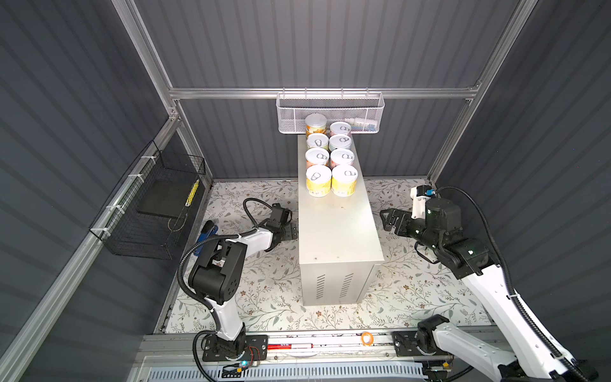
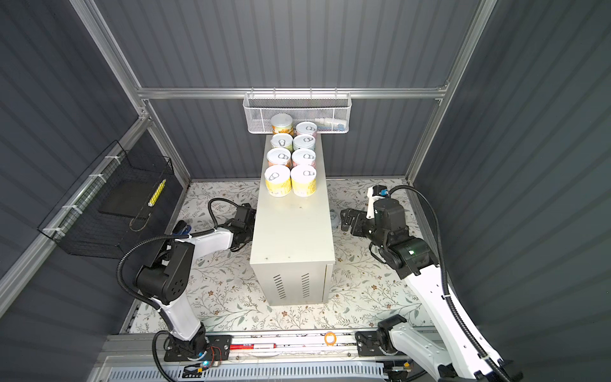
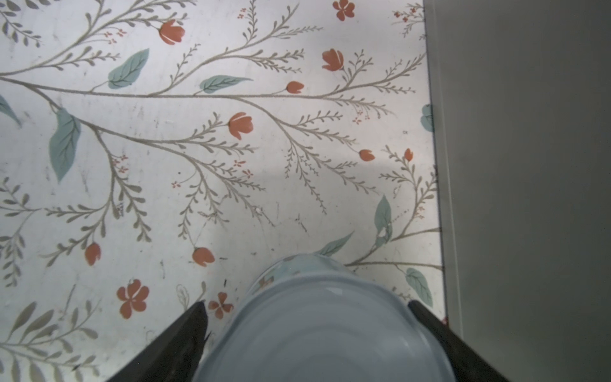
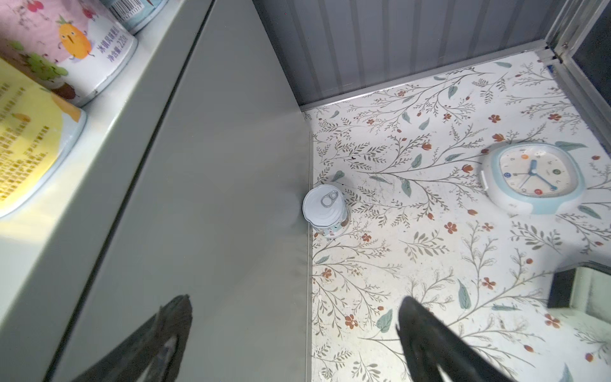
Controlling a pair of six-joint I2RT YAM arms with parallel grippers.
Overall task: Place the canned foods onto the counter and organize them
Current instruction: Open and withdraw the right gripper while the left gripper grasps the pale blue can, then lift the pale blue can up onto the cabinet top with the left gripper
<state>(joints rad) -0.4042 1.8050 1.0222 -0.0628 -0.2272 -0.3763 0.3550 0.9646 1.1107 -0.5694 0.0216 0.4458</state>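
Eight small cylindrical tins with silver pull-tab lids (image 1: pixel 342 155) are counted upright on the far half of the tall beige-cream metal counter box (image 1: pixel 337 231). They are set in two tidy files of four, touching or nearly so, with yellow labels nearest and pink and pale ones behind. The near half of the top is bare.

Two tins are seen off the counter. A pale teal-labelled tin (image 3: pixel 324 330) appears to stand on the floral-patterned floor sheet (image 3: pixel 165 132), just beside the counter's left wall. It is straddled by the left gripper (image 3: pixel 307 307). One finger appears to touch its rim, and a sliver of floor is seen at the other fingertip. Whether the squeeze is made cannot be told.

A second pale tin (image 4: pixel 325 210) is found upright on the floor against the counter's right wall, near a round white-and-blue clock (image 4: pixel 532 178). The right gripper (image 4: pixel 294 307) is held above and short of it, fingers spread wide, nothing between them.

Judgement: the task is well advanced, roughly four fifths done. Two lifts are left, and room for a fifth row is offered in front of the yellow pair. The left tin is judged the step in hand; the right one is to be approached afterwards.
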